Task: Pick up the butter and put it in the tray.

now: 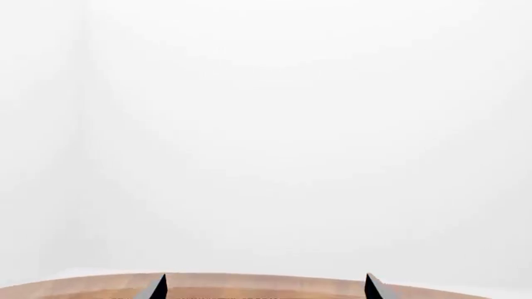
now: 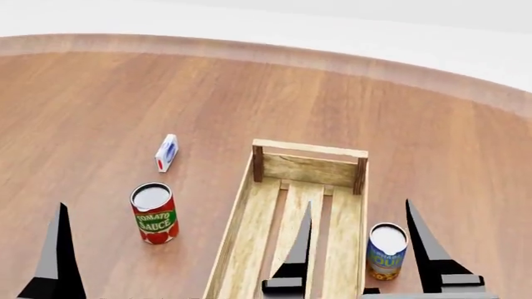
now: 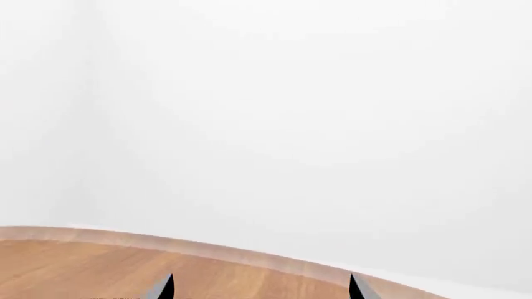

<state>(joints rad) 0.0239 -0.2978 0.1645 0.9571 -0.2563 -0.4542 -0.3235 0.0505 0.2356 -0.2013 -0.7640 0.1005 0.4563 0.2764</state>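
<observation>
over tray (image 2: 246, 240), right hand (image 2: 357, 215) spread, empty.

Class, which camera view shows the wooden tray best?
The head view: the tray lies there between two cans, slats and end rail visible. Both wrist views show only table edge, white wall and fingertips, no tray.

Round wood table (image 2: 349, 93) w/ four things on it.
Tray (image 2: 249, 215) sits near centre; tomato sauce can (image 2: 154, 213) upright to its left, small carton (image 2: 166, 152) further back, soup can (image 2: 387, 251) upright just beside tray's right wall.
</observation>
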